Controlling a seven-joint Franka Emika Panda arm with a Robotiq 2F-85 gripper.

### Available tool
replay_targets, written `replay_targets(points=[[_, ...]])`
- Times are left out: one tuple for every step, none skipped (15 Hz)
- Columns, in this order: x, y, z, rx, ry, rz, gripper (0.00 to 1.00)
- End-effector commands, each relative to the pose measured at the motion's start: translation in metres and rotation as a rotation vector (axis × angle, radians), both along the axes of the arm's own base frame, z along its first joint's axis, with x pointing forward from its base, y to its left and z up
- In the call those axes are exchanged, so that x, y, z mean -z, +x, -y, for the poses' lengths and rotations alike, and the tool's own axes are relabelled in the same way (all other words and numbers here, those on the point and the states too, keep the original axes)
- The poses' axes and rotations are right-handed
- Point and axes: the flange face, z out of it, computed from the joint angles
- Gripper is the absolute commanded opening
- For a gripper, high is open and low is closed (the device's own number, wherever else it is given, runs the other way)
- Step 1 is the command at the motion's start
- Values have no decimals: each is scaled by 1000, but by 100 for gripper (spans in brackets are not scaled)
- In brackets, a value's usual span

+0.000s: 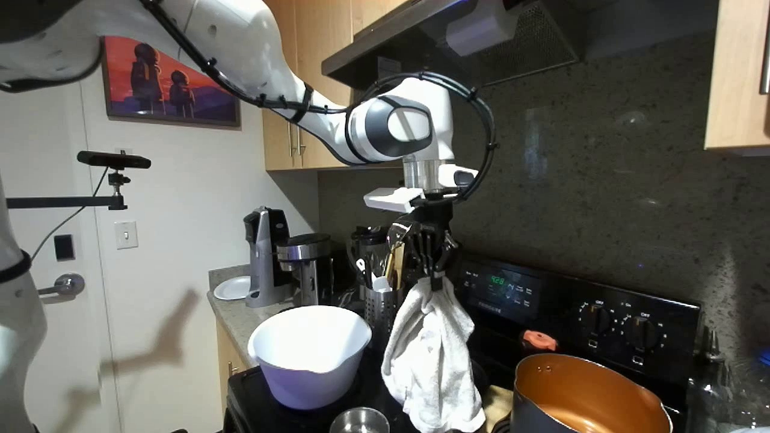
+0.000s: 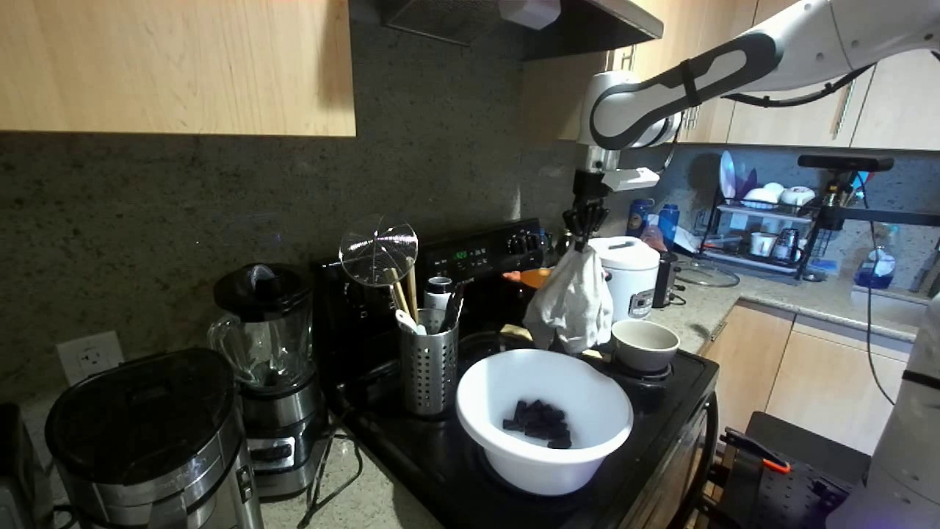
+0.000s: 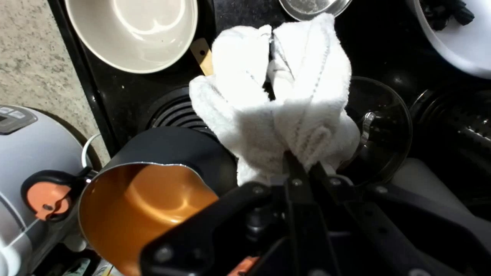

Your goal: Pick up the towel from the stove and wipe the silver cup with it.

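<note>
My gripper (image 1: 435, 278) is shut on the top of a white towel (image 1: 433, 355), which hangs down in folds above the black stove (image 2: 440, 474). In an exterior view the gripper (image 2: 580, 244) holds the towel (image 2: 576, 301) behind the white bowl. In the wrist view the fingertips (image 3: 303, 161) pinch the towel (image 3: 245, 96), with a fold between them. The silver cup (image 1: 360, 422) stands on the stove, at the bottom edge of an exterior view, to the left of the towel. The cup (image 3: 312, 7) is cut off at the top of the wrist view.
A white bowl (image 2: 543, 466) with black pieces stands on the stove. A copper-lined pot (image 3: 149, 211), a beige bowl (image 3: 134, 42) and a glass lid (image 3: 383, 130) surround the towel. A utensil holder (image 2: 429, 371) stands at the back. The range hood (image 1: 421, 36) hangs above.
</note>
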Motion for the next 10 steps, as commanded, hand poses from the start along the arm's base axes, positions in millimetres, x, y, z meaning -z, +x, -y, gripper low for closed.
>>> replay_targets(points=[[13,5,6,49,51,0,1],[17,6,8,57,62,-3,1],[22,6,9,66,72,-3,1],[25,7,10,81,88,4,1],[28,9,12,106,110,19,1],[31,12,14,127,132,31,1],[34,15,16,148,150,46,1],[37,18,17,165,167,56,1],[40,21,18,178,178,66,1],[44,23,19,185,184,72,1]])
